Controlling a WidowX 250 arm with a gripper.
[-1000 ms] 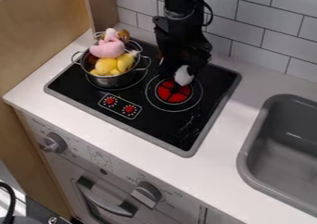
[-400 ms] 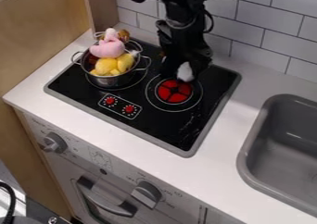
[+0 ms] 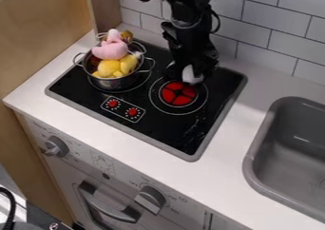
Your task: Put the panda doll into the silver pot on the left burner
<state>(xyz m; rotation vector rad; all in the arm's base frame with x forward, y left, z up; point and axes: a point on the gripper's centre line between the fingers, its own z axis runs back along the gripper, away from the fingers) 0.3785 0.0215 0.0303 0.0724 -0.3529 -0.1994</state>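
Beside the red burner (image 3: 179, 93), at its back edge, the panda (image 3: 192, 75) shows white at the lower end of the black end effector (image 3: 184, 73); whether it is gripped, I cannot tell. The silver pot (image 3: 113, 84), heaped with toys (image 3: 111, 55), stands apart.

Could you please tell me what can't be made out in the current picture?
All in the camera view:
- White toy's full shape: gripper covers part, its darkness hiding outlines.
- Bottom of the pot: hidden by pink and yellow toys.
- Sink's far side: cut off by right edge.
- Front knob markings: too small.
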